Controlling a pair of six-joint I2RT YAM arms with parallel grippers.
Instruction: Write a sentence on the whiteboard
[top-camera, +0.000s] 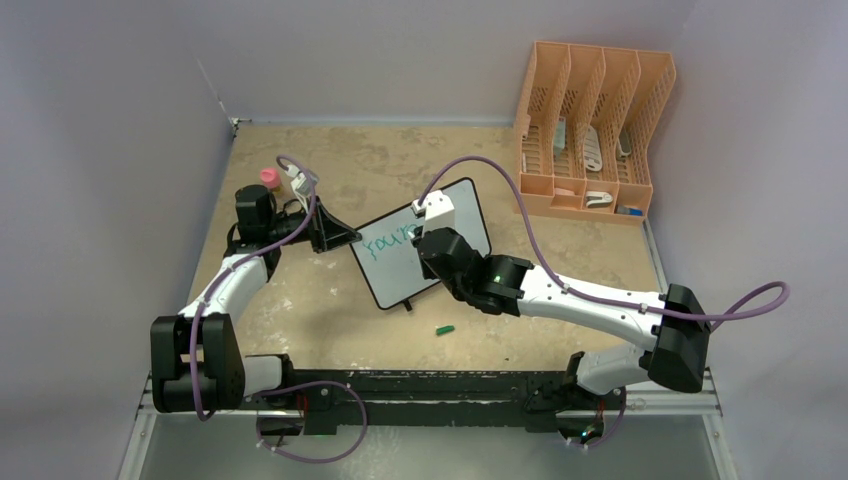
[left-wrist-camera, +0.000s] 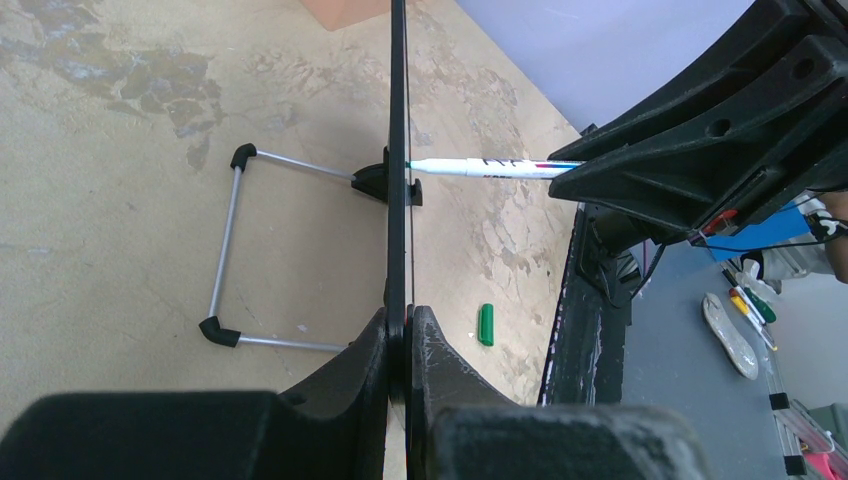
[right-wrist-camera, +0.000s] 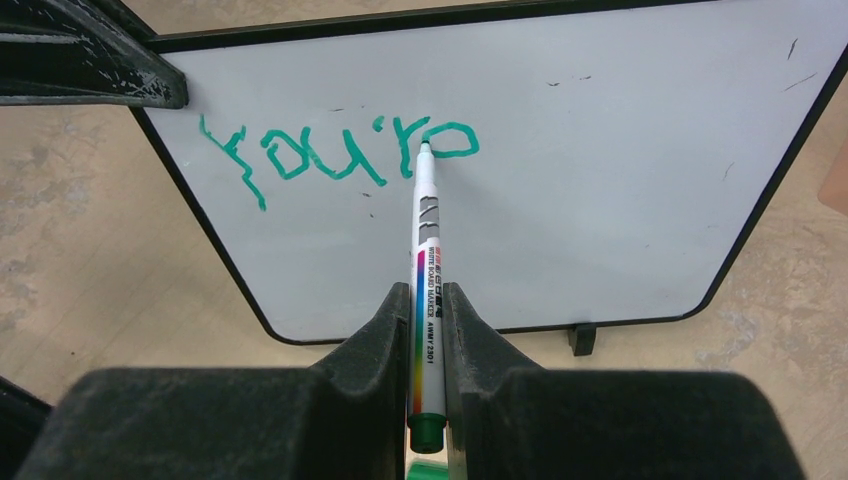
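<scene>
The whiteboard (top-camera: 400, 275) stands tilted on the table on its wire stand (left-wrist-camera: 228, 250), and the left wrist view catches it edge-on (left-wrist-camera: 398, 150). My left gripper (left-wrist-camera: 408, 322) is shut on its left edge (top-camera: 355, 237). The sentence (right-wrist-camera: 335, 155) reads "you're" in teal-green near the board's top left (top-camera: 388, 240). My right gripper (right-wrist-camera: 428, 300) is shut on a white marker (right-wrist-camera: 428, 250) with a rainbow stripe. The marker's tip touches the board (right-wrist-camera: 600, 180) at the last letter. In the left wrist view the marker (left-wrist-camera: 490, 167) meets the board from the right.
A green marker cap (top-camera: 445, 328) lies on the table in front of the board (left-wrist-camera: 486, 324). An orange file rack (top-camera: 590, 130) stands at the back right. A pink-capped bottle (top-camera: 270, 178) sits behind the left arm. Walls close the left and back sides.
</scene>
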